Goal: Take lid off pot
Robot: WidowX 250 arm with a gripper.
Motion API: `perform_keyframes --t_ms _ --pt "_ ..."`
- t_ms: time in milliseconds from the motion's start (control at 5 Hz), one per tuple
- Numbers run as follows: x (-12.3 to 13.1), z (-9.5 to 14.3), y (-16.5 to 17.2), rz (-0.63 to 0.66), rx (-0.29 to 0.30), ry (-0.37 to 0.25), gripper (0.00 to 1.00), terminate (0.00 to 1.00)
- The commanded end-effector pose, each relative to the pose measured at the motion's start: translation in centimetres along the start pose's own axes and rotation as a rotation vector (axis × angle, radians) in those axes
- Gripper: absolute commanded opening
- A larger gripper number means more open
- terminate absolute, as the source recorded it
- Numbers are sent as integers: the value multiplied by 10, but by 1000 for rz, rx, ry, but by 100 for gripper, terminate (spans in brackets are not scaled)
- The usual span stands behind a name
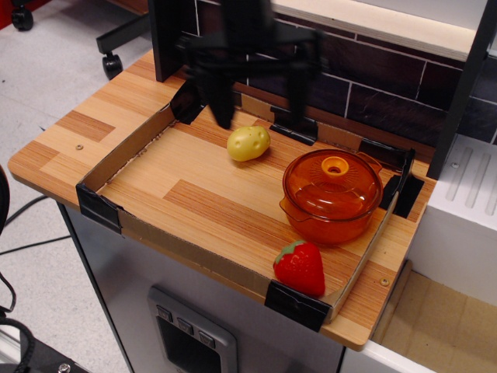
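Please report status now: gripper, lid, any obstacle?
Black gripper open, above tray's back. Translucent orange domed lid seated on deep orange plastic pot. Yellow toy potato nearby, not blocking.

A toy strawberry point(300, 267) sits just in front of the pot point(330, 208), and a toy potato point(248, 143) lies to its left. The lid point(334, 183) is open to reach from above. The table point(194, 194) left of the pot is bare but for the potato, ringed by a low cardboard wall point(124, 151).
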State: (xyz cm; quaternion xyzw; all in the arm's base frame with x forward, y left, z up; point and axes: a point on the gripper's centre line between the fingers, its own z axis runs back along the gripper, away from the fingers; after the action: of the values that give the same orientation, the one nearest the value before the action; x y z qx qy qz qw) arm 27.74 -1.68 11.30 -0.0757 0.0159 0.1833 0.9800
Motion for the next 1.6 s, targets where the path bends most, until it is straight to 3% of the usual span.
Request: perform_keyframes --t_ms 0,400,600,1200,1400 --pt "3 -14 -39 -19 9 -46 100 0" --pt "14 -28 -53 8 26 -42 100 0" --pt "15 -39 -57 13 47 -6 100 0" --pt "17 -52 -54 23 75 7 100 0" --pt "17 -55 -54 32 85 -6 0 0"
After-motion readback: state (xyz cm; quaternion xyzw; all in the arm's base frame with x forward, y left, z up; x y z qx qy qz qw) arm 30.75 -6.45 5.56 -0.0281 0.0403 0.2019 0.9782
